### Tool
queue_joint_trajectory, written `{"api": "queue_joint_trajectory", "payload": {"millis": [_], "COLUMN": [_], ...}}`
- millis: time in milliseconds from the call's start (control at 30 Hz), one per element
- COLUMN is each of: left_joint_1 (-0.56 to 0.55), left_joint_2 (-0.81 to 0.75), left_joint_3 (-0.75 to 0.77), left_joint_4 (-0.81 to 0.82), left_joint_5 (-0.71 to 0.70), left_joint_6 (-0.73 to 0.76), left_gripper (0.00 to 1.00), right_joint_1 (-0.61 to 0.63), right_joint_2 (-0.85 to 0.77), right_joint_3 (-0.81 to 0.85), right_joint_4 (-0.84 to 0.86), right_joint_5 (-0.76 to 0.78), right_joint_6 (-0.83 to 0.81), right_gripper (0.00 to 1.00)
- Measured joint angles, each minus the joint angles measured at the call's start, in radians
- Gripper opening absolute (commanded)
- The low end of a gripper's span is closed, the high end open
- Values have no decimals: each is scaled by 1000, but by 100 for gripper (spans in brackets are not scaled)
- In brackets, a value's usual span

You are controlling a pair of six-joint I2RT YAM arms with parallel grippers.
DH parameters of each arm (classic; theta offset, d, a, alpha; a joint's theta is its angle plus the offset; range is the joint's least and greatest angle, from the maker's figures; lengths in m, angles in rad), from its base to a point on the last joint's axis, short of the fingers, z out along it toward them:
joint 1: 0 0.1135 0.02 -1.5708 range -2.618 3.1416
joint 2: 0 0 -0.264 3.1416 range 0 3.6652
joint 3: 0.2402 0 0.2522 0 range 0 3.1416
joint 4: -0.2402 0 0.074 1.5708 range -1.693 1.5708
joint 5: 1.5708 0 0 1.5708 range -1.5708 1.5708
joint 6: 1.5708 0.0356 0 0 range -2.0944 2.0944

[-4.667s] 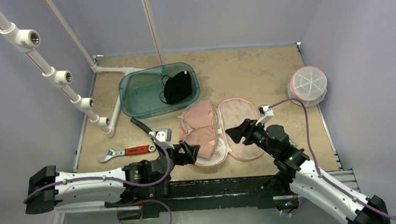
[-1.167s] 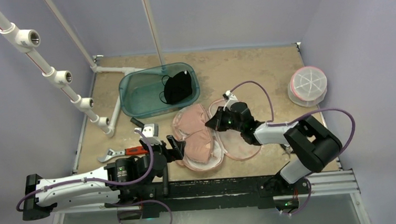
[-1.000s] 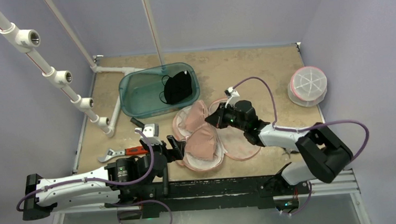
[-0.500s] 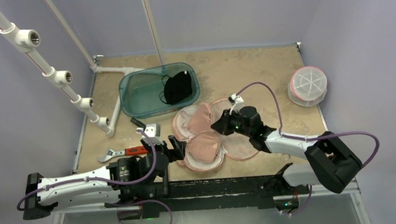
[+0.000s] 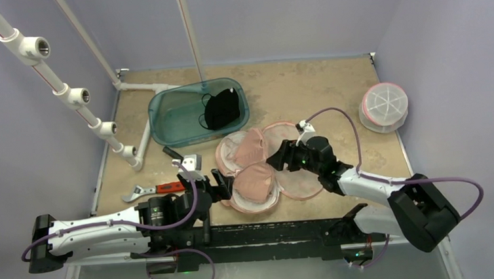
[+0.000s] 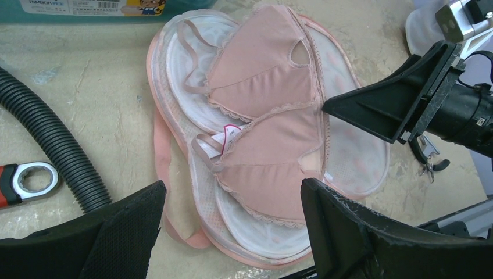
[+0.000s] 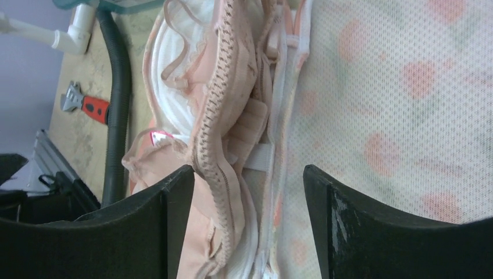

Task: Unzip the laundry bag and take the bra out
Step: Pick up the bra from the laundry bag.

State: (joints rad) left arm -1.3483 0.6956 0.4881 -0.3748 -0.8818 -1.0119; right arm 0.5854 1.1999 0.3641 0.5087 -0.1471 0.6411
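One small tag (image 6: 228, 132) on bra (image 6: 261, 81), bin (image 5: 174, 121) label (image 6: 87, 6) blurred

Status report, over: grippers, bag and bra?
Left gripper open, right gripper open, both empty. Laundry bag unzipped, spread flat; bra on it, not yet removed. Black hose beside bag, not blocking.

I note a tan, mottled table (image 5: 306, 89). Lying directly on it: a teal tub (image 5: 164, 119) at rear left, a white pipe frame (image 5: 144, 140) beside it, a black ribbed hose (image 5: 174, 156) and a red-handled wrench (image 5: 159, 189) at near left, the laundry bag (image 5: 300, 185) spread open at centre, and a round white container (image 5: 384, 107) at right.
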Motion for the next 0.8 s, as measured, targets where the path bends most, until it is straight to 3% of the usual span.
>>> {"api": "queue_joint_trajectory", "payload": {"millis": [333, 500, 800], "left_joint_1": [0, 0, 0], "left_joint_2": [-8, -26, -25], "left_joint_3": [-8, -8, -8], "left_joint_4": [14, 14, 14], "left_joint_5": [8, 7, 8], "left_joint_6": [0, 0, 0], "left_gripper": [84, 84, 84], "right_joint_1": [-64, -64, -64], "right_joint_2": [109, 153, 289], "right_joint_3": [-42, 8, 112], "right_joint_4": [222, 227, 194], "right_joint_5": [-218, -264, -264], "right_joint_6": [74, 76, 58], "right_gripper": [75, 73, 53]}}
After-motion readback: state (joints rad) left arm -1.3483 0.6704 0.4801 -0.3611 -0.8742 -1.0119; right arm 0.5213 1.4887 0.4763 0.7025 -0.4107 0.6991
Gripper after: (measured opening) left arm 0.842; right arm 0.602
